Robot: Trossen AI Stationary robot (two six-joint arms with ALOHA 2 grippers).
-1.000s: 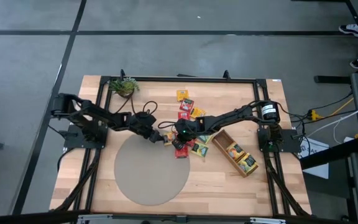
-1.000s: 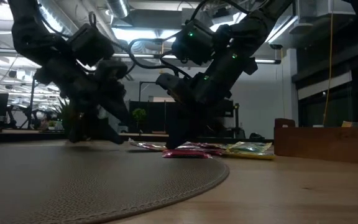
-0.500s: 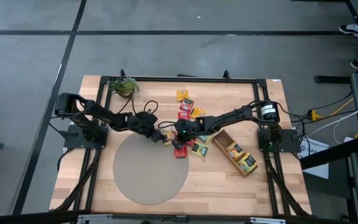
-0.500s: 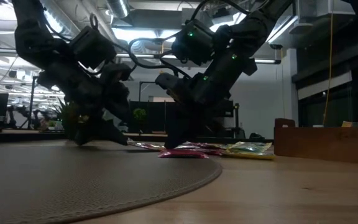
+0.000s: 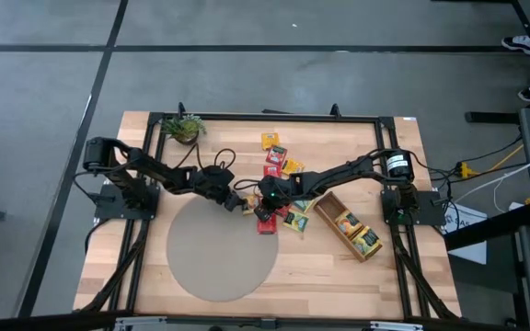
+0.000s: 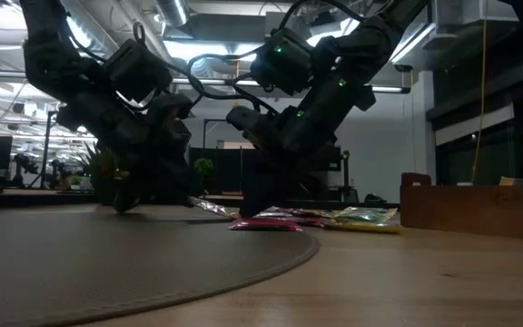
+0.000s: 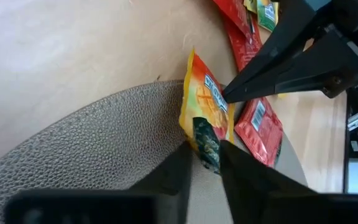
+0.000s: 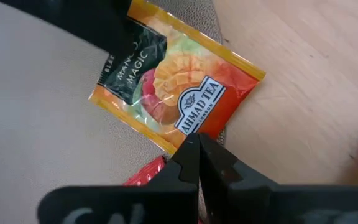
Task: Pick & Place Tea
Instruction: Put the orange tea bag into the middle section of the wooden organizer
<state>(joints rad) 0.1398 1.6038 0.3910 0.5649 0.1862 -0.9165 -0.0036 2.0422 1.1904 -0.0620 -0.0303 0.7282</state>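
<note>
A yellow-orange tea sachet (image 8: 179, 81) with a dark green end lies at the round mat's (image 5: 219, 253) far right rim, partly on the wood. My left gripper (image 7: 205, 149), reaching in from the left, is closing on its dark end. My right gripper (image 8: 194, 140) is shut, its tips at the sachet's orange end. More red, yellow and green sachets (image 5: 276, 156) lie flat on the table just beyond and to the right. The wooden tray (image 5: 350, 227) at the right holds two sachets. My left gripper has the sachet's dark green end (image 7: 205, 138) between its two closing fingers, coming low and slanting from the table's left. The sachet reaches away from the fingers toward my right gripper. One finger (image 8: 114, 28) covers that end's corner. My right gripper touches the sachet's orange edge (image 8: 188, 127), beside the printed label, with its shut fingertips. It slants down from the table's right. In the left wrist view the tips (image 7: 225, 96) meet the sachet's side.
A small potted plant (image 5: 184, 127) stands at the far left corner. A red sachet (image 6: 261, 224) lies by the mat's rim under my right arm. The mat's near half and the wood at the table's near right are bare.
My left gripper's fingers, half open a second ago, are closing on the sachet's dark end. The round mat has slid a little toward the table's left. My right gripper has kept still.
</note>
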